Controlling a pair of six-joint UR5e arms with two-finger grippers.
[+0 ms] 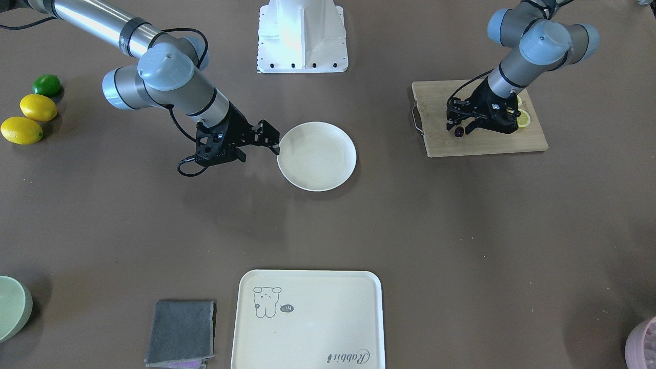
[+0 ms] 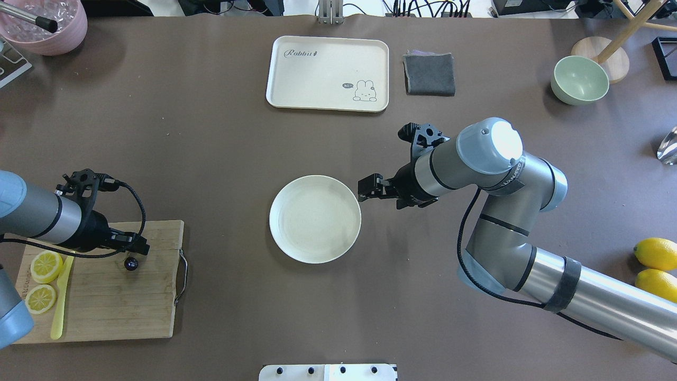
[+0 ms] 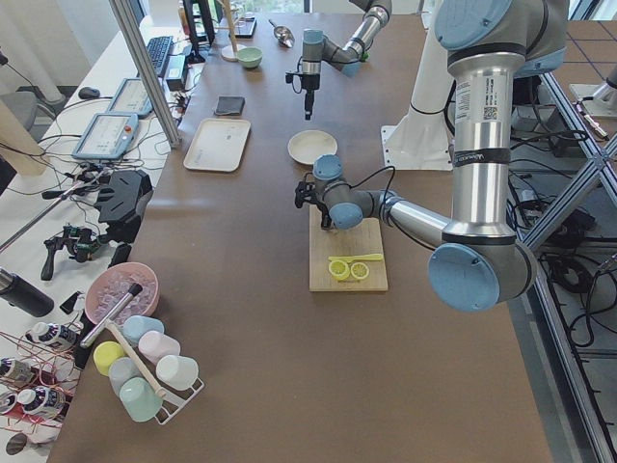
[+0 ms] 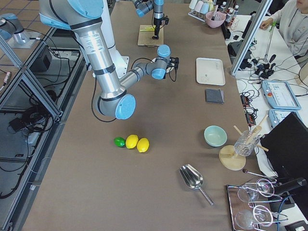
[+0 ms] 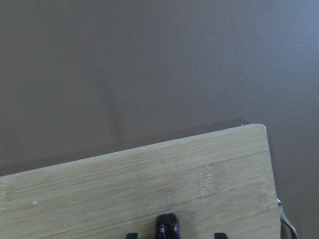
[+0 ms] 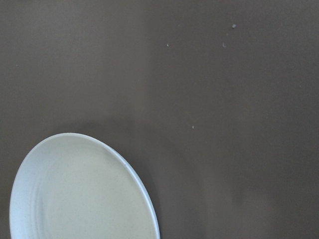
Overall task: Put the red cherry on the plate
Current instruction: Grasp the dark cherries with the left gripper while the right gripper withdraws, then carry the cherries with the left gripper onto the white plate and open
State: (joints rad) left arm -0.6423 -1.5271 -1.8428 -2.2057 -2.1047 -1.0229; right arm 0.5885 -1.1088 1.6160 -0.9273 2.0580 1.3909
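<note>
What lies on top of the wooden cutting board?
The red cherry, two lemon slices and a yellow knife lie on the cutting board. The left arm covers part of it, so anything underneath is hidden.

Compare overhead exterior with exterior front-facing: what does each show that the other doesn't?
Only overhead: the yellow knife on the cutting board; the left arm hides it in front-facing.
Only front-facing: the green lime beside the lemons.
Both: the red cherry on the board at the open left gripper, the plate with the right gripper beside its rim, the tray and the grey cloth.
</note>
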